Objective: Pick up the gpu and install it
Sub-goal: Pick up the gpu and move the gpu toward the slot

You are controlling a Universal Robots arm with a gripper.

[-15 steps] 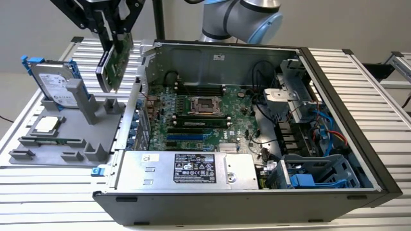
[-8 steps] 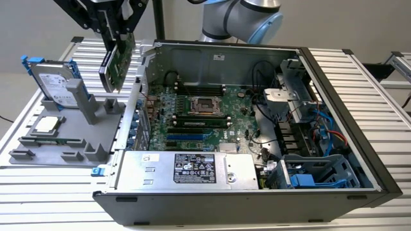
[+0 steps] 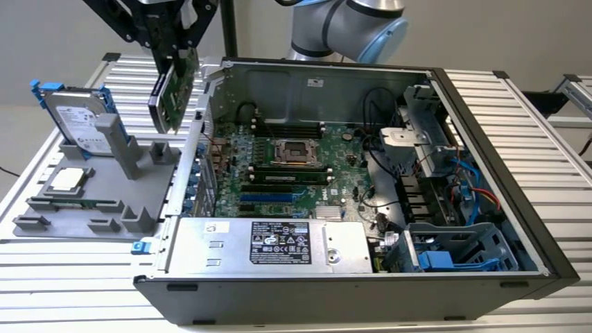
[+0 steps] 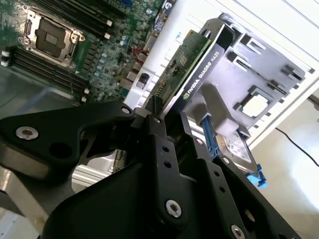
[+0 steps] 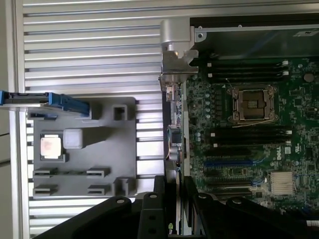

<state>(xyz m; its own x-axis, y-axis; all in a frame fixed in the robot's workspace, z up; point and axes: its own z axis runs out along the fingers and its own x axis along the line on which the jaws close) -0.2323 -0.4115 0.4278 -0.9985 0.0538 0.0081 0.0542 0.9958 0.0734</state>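
Gpu [image 3: 176, 90] clear of grey fixture [image 3: 157, 184], hanging on edge from gripper [image 3: 177, 50]; fingers [image 4: 162, 144] clamped tight on card's upper edge; green board on one face, black shroud on the other. In exterior view, held at ten o'clock of motherboard [image 3: 296, 166], just outside wall of open computer case [image 3: 306, 90]; hard drive [image 3: 79, 121] upright at eight o'clock of card.

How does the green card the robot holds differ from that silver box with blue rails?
The flat green-and-black card hangs in the air, clamped in the robot's hand; the silver hard drive with blue rails stands in the grey holder tray. The card is thinner, the drive thicker. Both are on edge.
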